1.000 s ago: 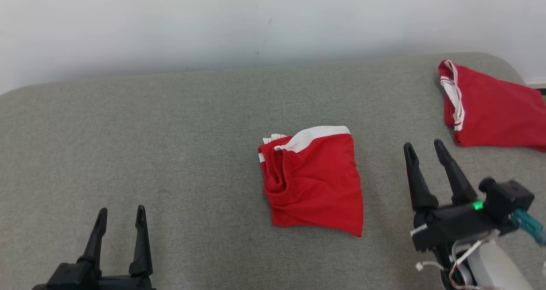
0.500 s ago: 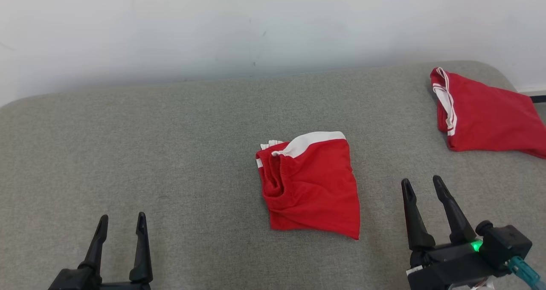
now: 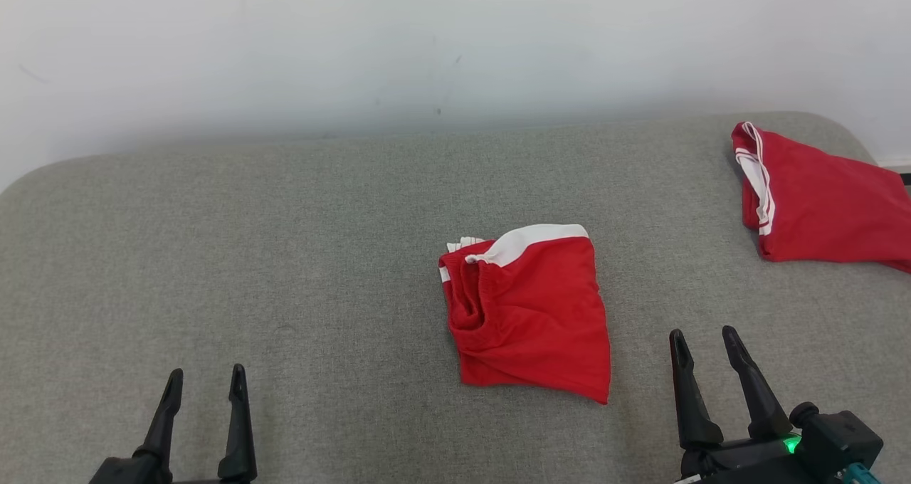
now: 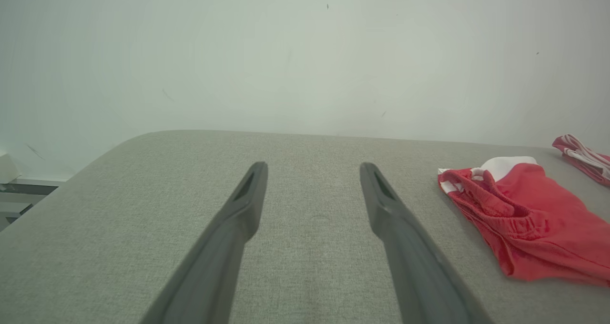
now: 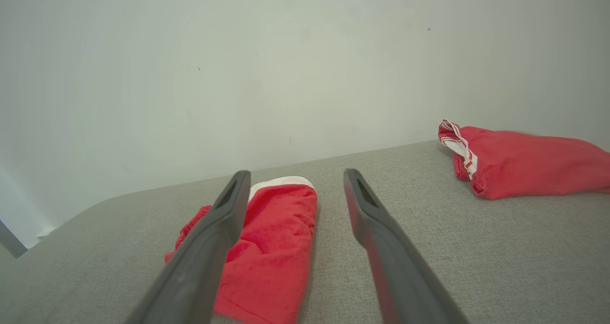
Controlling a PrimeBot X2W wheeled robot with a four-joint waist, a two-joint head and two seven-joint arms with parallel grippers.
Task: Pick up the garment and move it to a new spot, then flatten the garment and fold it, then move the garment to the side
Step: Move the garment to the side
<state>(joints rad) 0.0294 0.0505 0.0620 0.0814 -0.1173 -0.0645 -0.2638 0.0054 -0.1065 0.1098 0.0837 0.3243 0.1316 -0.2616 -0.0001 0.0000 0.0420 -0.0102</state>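
A red garment with a white band lies folded in a rough square at the middle of the grey surface. The left wrist view shows it to the right, and in the right wrist view it lies partly behind my left finger. My left gripper stands open at the lower left, well away from it. My right gripper stands open at the lower right, just right of the garment's lower corner. Both hold nothing.
A second red garment with white stripes lies at the far right edge of the surface, also in the right wrist view. A pale wall rises behind the surface's rounded back edge.
My right gripper has drawn back toward the lower edge of the view, away from the second garment. The head camera has shifted slightly. Both garments lie as before.
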